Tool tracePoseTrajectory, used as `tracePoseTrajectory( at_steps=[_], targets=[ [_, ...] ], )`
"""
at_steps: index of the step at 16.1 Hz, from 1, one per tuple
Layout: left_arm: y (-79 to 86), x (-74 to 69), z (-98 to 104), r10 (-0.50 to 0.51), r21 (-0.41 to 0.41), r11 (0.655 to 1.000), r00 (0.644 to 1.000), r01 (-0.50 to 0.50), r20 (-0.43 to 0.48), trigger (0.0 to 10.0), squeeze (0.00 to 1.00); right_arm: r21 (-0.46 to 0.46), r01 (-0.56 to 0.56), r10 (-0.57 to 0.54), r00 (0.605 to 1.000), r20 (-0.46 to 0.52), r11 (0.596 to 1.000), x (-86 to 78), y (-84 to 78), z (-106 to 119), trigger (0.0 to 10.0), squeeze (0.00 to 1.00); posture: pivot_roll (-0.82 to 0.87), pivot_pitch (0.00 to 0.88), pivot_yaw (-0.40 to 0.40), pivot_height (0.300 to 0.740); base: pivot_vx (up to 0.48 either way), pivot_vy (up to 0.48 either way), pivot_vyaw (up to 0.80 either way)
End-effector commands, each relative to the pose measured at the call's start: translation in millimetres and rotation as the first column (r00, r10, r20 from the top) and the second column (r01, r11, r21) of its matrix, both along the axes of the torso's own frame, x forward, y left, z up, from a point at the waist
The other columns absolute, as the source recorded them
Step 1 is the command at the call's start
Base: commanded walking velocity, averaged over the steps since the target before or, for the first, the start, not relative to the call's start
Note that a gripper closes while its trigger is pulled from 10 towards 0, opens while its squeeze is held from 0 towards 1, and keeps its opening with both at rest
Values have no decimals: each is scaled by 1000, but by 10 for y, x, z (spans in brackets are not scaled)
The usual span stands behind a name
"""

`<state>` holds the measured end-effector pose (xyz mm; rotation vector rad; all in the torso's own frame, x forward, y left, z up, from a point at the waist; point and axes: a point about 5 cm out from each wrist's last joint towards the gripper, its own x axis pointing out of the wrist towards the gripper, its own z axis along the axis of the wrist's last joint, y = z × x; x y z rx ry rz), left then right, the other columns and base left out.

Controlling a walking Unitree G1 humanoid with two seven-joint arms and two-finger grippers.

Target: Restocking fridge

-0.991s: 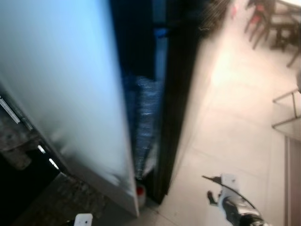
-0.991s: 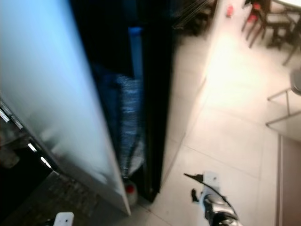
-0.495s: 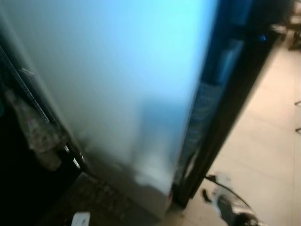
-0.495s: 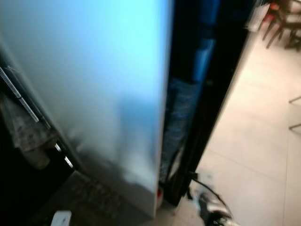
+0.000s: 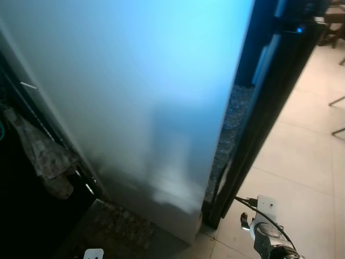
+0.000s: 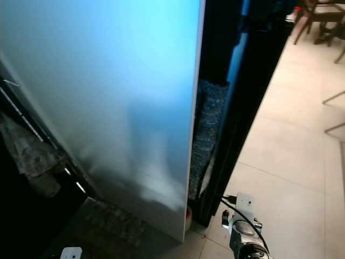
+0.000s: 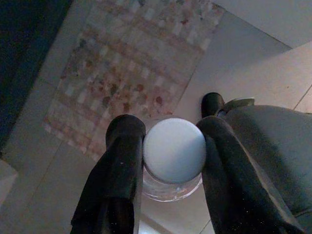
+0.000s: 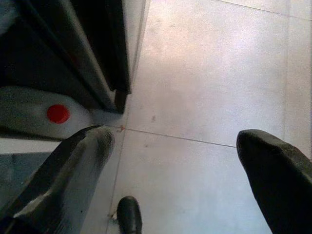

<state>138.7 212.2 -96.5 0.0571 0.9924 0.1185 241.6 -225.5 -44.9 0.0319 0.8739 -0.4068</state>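
1. The left gripper hangs low at the robot's side with its two black fingers clamped on a clear round jar with a pale, smooth lid; the lid sits squarely between the pads, touching both.
2. That jar looks rigid and see-through at the rim, so it is probably glass or hard plastic: stiff, smooth and likely slippery, and breakable if it fell on the tiles. The hold just under the lid seems sound; I would keep the jar upright and squeeze no harder.
3. Below the jar lies a patterned rug of small pink and beige squares, flat and woven-looking, on pale floor tiles.
4. The right gripper is spread wide and holds nothing, pointing down at glossy tiles beside a white plastic container with a red round cap at the foot of the fridge.
5. In the head views, the tall white fridge door, flat and matt, stands swung out before the robot, with a dark gap and the black cabinet edge behind it.
6. A crumpled patterned cloth hangs on the dark left side.
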Motion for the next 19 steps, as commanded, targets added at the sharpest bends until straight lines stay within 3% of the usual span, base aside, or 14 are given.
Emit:
tracePoseTrajectory(
  at_steps=[1,2,3,4,6,7,8,10,11,12,14,15,16,19],
  targets=[
    [17,-22,-4,-19,11,1000,1000,19,-9,10000,0,-32,15,-13,999,46,999,32,-4,32,10000,0,-108,0,46,740,0,0,0],
    [17,-22,-5,-20,11,1000,1000,20,-10,10000,0,-44,12,-10,998,55,999,39,-9,40,10000,0,-108,0,46,740,0,0,0],
    [18,-28,-7,-21,12,1000,1000,21,-13,10000,0,-203,51,-10,980,198,978,-556,-497,-47,10000,0,-115,0,39,740,0,0,0],
    [16,-30,-7,-16,11,1000,1000,16,-11,10000,0,-293,80,10,956,293,953,-731,-672,55,10000,0,-115,0,36,740,0,0,0],
    [15,-31,-8,-14,12,1000,1000,14,-9,10000,0,-353,75,67,926,372,933,-674,-679,192,10000,0,-117,0,32,740,0,0,0],
    [14,-31,-7,-13,13,1000,1000,13,-8,10000,0,-398,53,141,885,443,916,-606,-634,353,10000,0,-126,0,27,740,0,0,0],
    [14,-31,-8,-13,13,1000,1000,13,-8,10000,0,-412,49,165,868,467,910,-587,-613,416,10000,0,-127,0,27,740,0,0,0],
    [15,-33,-8,-15,15,1000,1000,15,-7,10000,0,-470,-9,307,769,561,882,-442,-382,734,10000,0,-127,0,28,740,0,0,0],
    [15,-33,-7,-15,15,1000,1000,15,-7,10000,0,-470,-17,325,746,582,882,-422,-330,789,10000,0,-128,0,28,740,0,0,0],
    [19,-31,-6,-15,17,1000,1000,15,-6,10000,0,-462,-50,371,674,639,885,-294,-150,965,10000,0,-131,0,27,740,0,0,0],
    [24,-27,-3,-15,19,1000,1000,15,-5,10000,0,-424,-80,385,593,707,902,-74,133,1179,10000,0,-125,0,20,740,0,0,0],
    [24,-28,-3,-15,19,1000,1000,15,-5,10000,0,-409,-86,380,581,720,908,-51,175,1206,10000,0,-123,0,19,740,0,0,0],
    [25,-28,-3,-13,19,1000,1000,13,-3,10000,0,-395,-132,402,532,745,909,14,331,1295,10000,0,-123,0,19,740,0,0,0],
    [22,-27,-3,-11,18,1000,1000,11,-3,10000,0,-376,-69,354,528,772,924,63,344,1393,10000,12,-117,0,18,740,0,0,0]
  ],
)
